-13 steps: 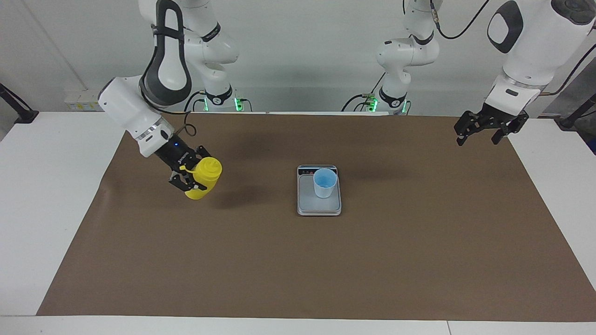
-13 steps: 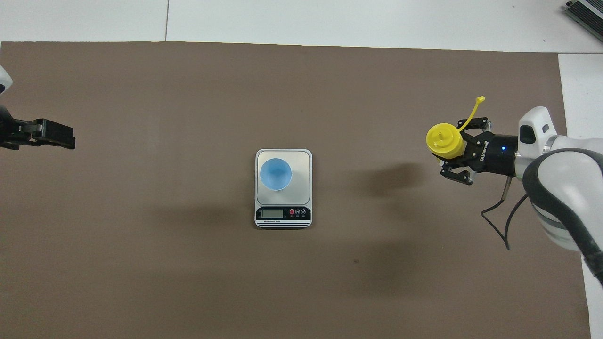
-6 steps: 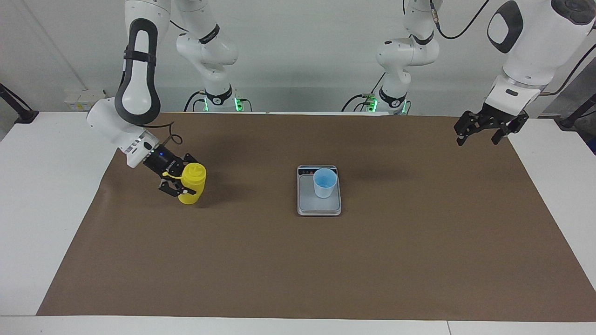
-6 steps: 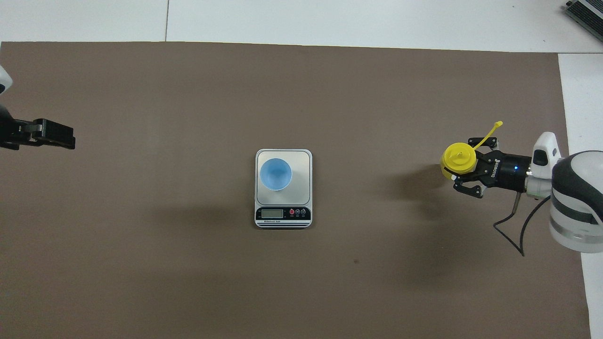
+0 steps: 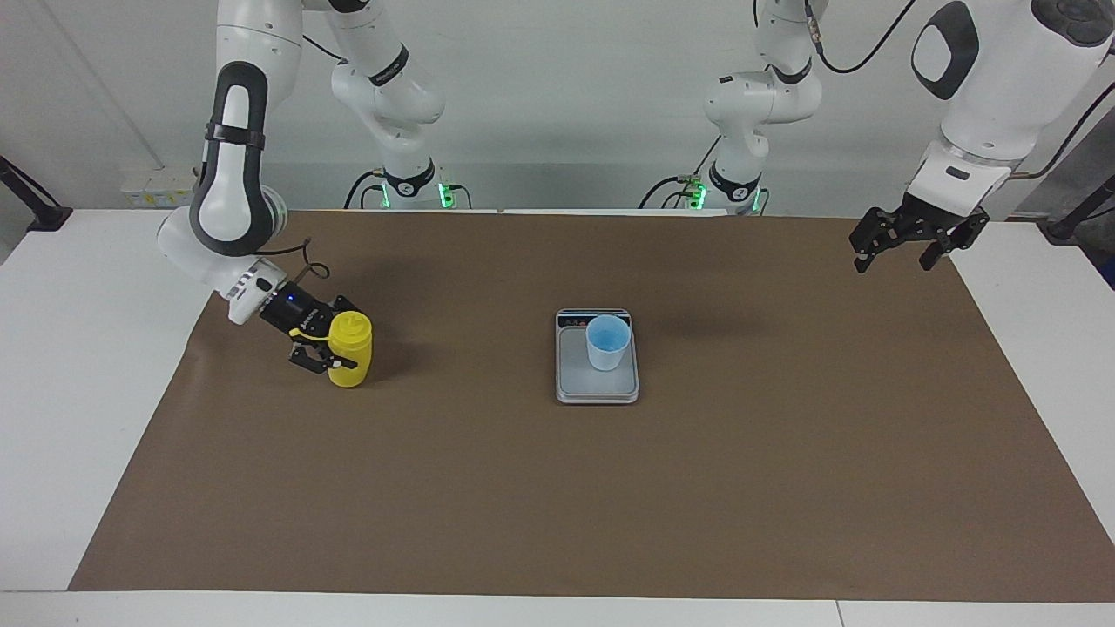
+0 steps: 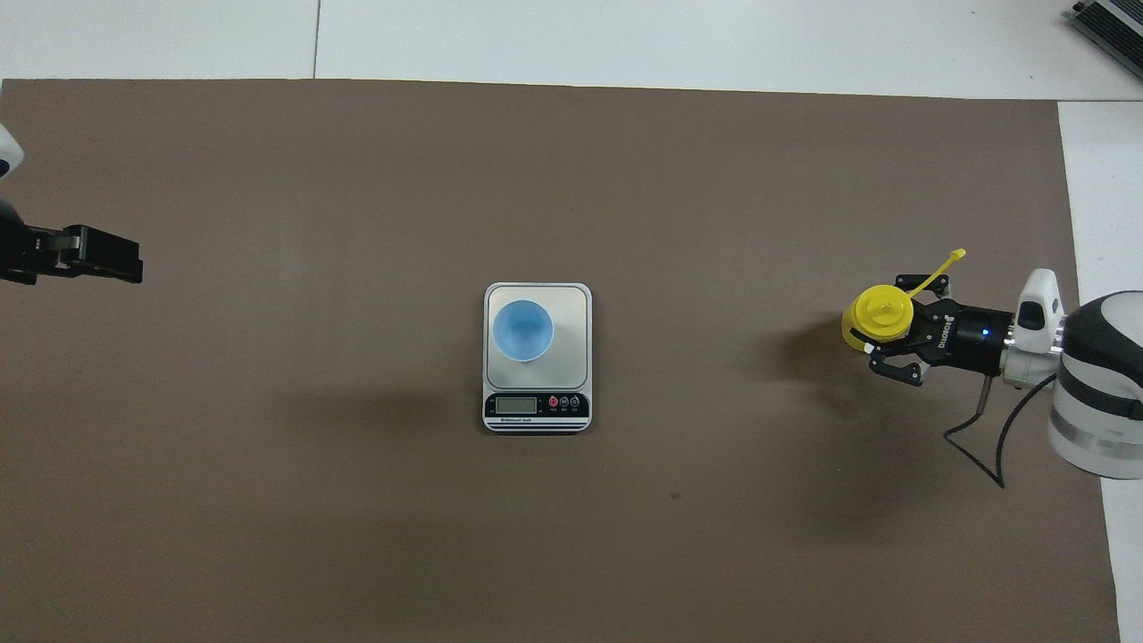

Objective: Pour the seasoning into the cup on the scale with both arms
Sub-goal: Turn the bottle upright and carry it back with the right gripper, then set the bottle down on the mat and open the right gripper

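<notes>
The yellow bottle (image 5: 350,350) stands upright on the brown mat (image 5: 557,488), well apart from the scale (image 5: 597,387) and toward the right arm's end of the table, about as near the robots as the scale is. The right gripper (image 5: 324,348) comes in low from the side with its fingers around the bottle's body, pinching it; whether that hold is firm or easing off cannot be told. The bottle's long axis runs straight up, nozzle on top, with the thin cap strap (image 6: 938,271) sticking out sideways. The blue cup (image 5: 607,341) sits on the scale's plate, near the middle, its mouth open upward.

The right arm is plainly the nearer one to the bottle, and the cup lies a long way from it toward the middle of the mat. The left gripper (image 5: 910,239), fingers spread, hangs in the air over the mat's corner at the left arm's end, waiting.

The mat between bottle and scale is flat and bare, so there is plenty of room for the bottle to travel
</notes>
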Tool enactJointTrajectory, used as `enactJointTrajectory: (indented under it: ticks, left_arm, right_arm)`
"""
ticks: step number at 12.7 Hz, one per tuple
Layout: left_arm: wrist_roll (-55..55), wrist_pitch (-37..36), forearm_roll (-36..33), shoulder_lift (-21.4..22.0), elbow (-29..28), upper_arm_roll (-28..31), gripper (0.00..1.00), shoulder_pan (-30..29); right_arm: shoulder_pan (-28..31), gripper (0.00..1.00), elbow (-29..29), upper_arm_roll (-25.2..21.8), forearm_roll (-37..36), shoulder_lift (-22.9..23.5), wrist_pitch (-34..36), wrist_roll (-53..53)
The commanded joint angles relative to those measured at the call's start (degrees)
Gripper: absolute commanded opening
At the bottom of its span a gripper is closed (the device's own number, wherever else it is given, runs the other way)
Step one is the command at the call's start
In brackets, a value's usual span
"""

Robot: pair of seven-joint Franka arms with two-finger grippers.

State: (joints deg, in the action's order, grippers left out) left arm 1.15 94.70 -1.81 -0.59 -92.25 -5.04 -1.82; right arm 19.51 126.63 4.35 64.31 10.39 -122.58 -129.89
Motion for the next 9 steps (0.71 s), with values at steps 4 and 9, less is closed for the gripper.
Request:
enactJointTrajectory:
  ticks: [4, 9]
  left_arm:
    - [0.52, -0.75, -0.30, 0.15, 0.05, -0.32, 1.00, -0.38]
    - [0.52, -0.75, -0.30, 0.15, 0.05, -0.32, 1.00, -0.38]
  right_arm:
    - [2.28, 1.00, 0.02, 0.48, 2.05, -0.90, 1.56, -1.42]
    - [6.32, 1.00, 0.20, 0.30, -4.79, -1.08, 2.44, -1.07]
